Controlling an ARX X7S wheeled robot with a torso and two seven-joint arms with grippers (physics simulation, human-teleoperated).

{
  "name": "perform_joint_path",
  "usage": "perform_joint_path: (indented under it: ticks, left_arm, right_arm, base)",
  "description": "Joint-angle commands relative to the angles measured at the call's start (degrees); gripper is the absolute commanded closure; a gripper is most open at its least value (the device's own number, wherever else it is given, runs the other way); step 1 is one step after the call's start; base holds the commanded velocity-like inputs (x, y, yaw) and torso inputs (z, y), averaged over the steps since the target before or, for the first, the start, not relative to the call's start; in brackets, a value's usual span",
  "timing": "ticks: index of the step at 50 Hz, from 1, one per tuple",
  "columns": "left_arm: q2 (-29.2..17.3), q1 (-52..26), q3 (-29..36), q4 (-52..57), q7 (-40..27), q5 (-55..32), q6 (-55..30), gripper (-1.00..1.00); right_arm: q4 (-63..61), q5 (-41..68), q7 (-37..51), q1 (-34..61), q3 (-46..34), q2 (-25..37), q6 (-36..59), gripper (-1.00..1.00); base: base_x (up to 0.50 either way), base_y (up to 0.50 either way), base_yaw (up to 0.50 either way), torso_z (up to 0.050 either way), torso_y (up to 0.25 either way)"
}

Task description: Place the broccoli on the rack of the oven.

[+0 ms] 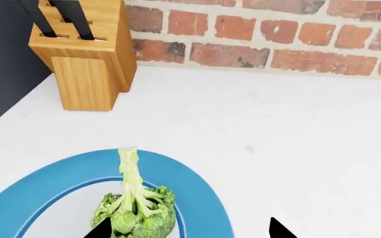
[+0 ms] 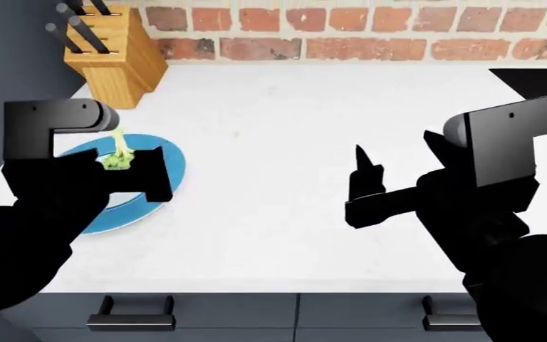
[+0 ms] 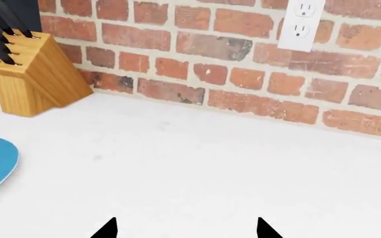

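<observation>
- Left gripper (image 1: 189, 229): its jaws are spread wide, with only the two dark fingertips (image 1: 101, 229) entering the left wrist view; one tip lies against the edge of the floret's head, the other stands well apart over bare desk. Nothing is clamped between them.
- Broccoli (image 1: 137, 210): a single floret lying on its side on the blue plate (image 1: 197, 191), green head at the left jaws and pale stalk pointing away from them toward the brick wall. In the head view it shows just beyond the left gripper (image 2: 133, 167), partly hidden by the arm.
- Blue plate: rests flat on the white desk (image 2: 283, 206), directly under and ahead of the left jaws; its far rim curves past the stalk's tip.
- Knife block (image 1: 88, 52): light wood with black handles projecting from its slots, standing on the desk well ahead of the left jaws, close to the brick wall (image 1: 277, 32) and beside a dark vertical panel.
- Right gripper (image 2: 364, 189): jaws released and holding nothing, hovering over bare desk well apart from the plate; the right wrist view shows its two tips set wide.
- Wall outlet (image 3: 301, 22): white, mounted on the brick wall far ahead of the right jaws.
- Drawer fronts with dark handles (image 2: 131, 320): below the desk's near edge.
- Oven and rack: in none of the three views.
</observation>
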Motion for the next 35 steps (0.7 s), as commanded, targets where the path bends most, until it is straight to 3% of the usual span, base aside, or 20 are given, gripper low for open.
perform_joint_path:
  ticks: [1,35]
  left_arm:
    - [-1.6,0.8,2.4,-3.0,0.6,4.1,3.0,-1.00]
    - [-1.4,-4.8,11.1,-15.7,3.7,12.5,7.6,-1.00]
  right_arm:
    - [-0.9,-2.4,-3.5,-0.9,-0.5,0.6,-1.6,-1.00]
    - [-1.9,-12.7,-13.5,-7.2,-1.1,2.3,-8.6,-1.00]
  base:
    - [0.00,0.00,0.00,0.000,0.000]
    - [0.00,0.00,0.00,0.000,0.000]
